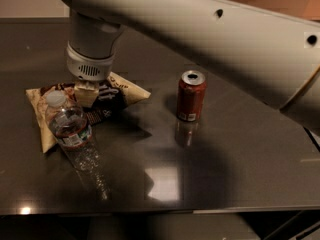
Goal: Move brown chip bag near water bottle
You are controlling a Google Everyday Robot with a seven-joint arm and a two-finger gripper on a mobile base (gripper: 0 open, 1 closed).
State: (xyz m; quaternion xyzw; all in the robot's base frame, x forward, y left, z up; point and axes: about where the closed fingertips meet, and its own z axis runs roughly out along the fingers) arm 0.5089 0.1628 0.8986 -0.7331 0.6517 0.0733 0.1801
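Observation:
The brown chip bag (121,92) hangs above the dark table at the left, its pale edges spreading out on both sides. The water bottle (70,126) stands upright right in front of the bag and overlaps its left half in this view. My gripper (87,93) hangs from the big white arm and sits directly on or just above the bag's dark centre, behind the bottle's cap. The wrist hides part of the bag's middle.
A red-brown soda can (191,96) stands upright at the table's centre, to the right of the bag. The dark glossy table (240,159) reaches its front edge near the bottom of the view. The white arm spans the upper right.

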